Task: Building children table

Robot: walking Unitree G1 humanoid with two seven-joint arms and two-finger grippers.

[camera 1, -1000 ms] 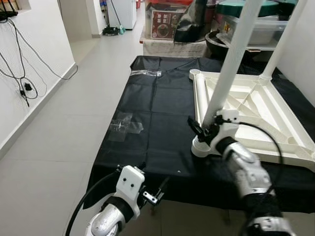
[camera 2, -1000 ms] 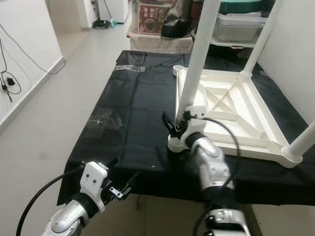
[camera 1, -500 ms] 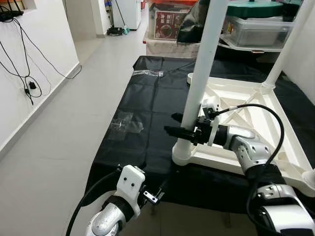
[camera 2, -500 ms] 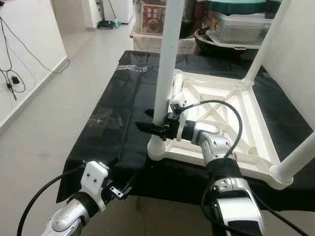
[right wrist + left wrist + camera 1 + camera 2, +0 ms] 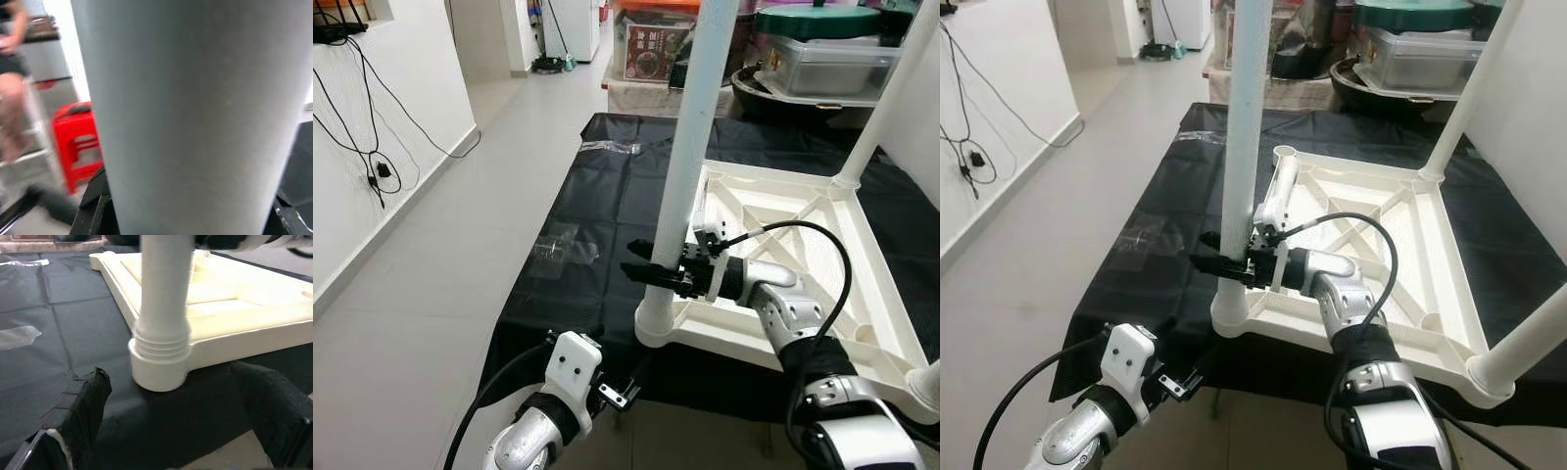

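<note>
A white children's table (image 5: 803, 227) lies upside down on a black cloth (image 5: 607, 196). Its near-left leg (image 5: 690, 147) stands upright in the corner socket (image 5: 159, 367). My right gripper (image 5: 641, 272) is shut on this leg a little above the socket, one black finger on each side, and the leg (image 5: 195, 107) sits between them in the right wrist view. Another leg (image 5: 886, 93) rises at the far right corner, and a third (image 5: 1528, 338) at the near right. My left gripper (image 5: 619, 390) hangs low at the cloth's front edge, open, with its fingers (image 5: 80, 416) wide apart facing the socket.
Crumpled clear plastic (image 5: 563, 250) lies on the cloth left of the table, with more (image 5: 605, 146) further back. Boxes (image 5: 651, 49) and a storage bin (image 5: 813, 59) stand behind. Tiled floor and a wall with cables (image 5: 362, 117) are to the left. A person (image 5: 12, 73) and a red stool (image 5: 78, 142) appear in the right wrist view.
The table's near-left corner has slid left and towards me with my right gripper on the leg. The leg now stands more upright. My left gripper has stayed put.
</note>
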